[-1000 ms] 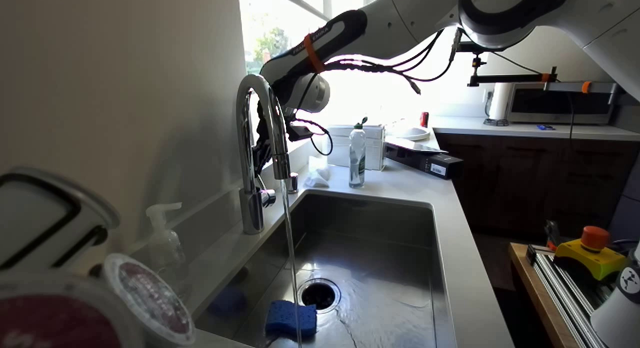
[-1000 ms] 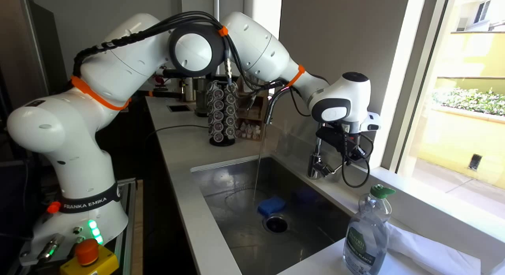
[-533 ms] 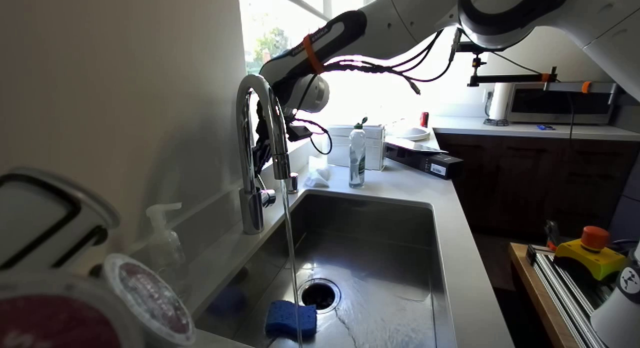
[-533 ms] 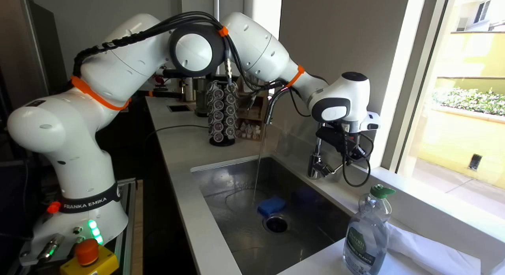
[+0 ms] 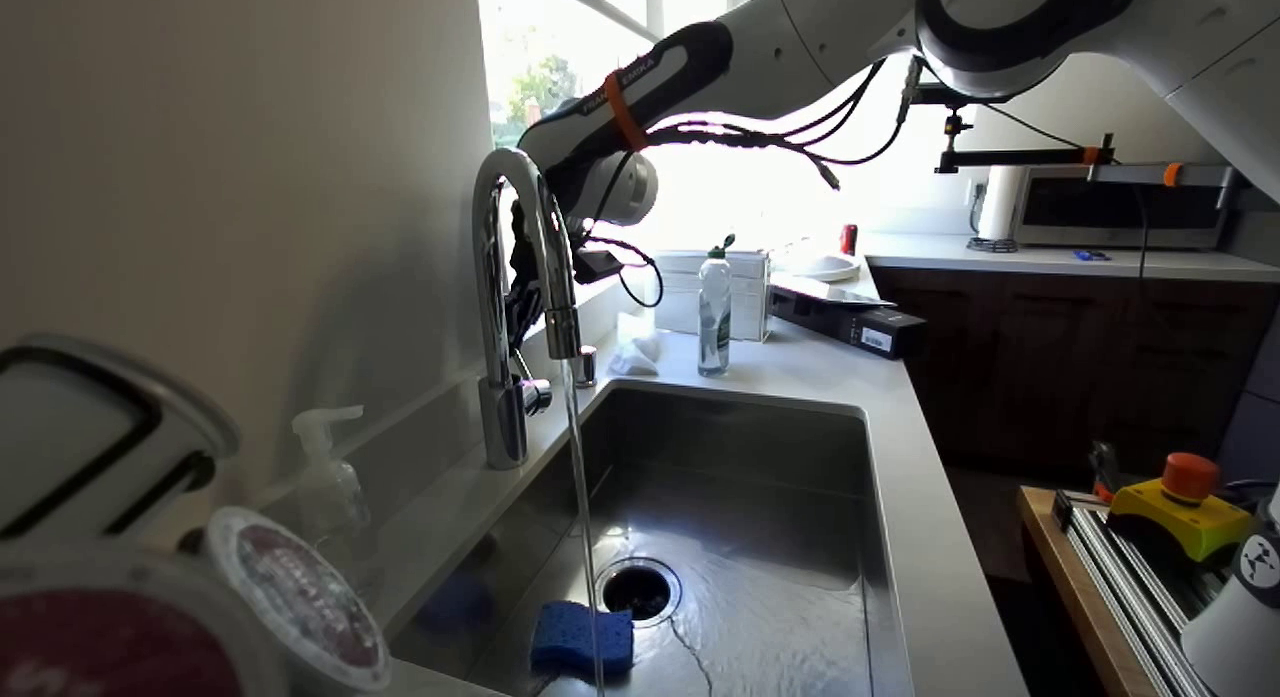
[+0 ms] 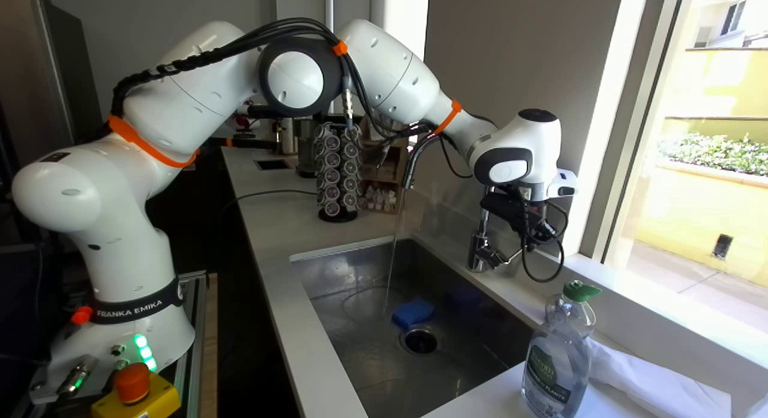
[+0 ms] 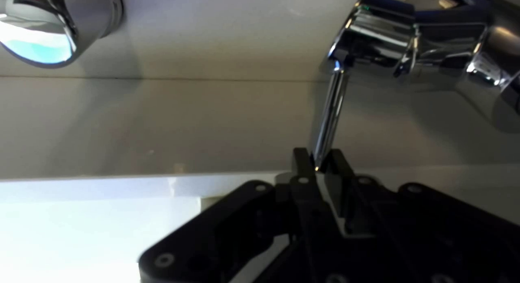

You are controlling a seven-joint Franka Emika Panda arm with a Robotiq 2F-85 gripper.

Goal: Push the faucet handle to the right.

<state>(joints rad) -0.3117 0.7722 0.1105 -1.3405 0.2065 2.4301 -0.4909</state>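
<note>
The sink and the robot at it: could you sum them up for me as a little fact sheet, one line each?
Gripper: closed on the free end of the faucet handle
Water: running from the spout into the sink
Sponge: blue, in the sink, next to the drain
Bottle: clear, green cap, upright on the counter
Handle pushed right: cannot tell

Pale counter point(image 5: 930, 537) bears green-capped bottle point(image 5: 713, 322)

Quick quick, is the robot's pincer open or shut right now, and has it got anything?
Pincer: closed, holding the end of the handle.
</note>
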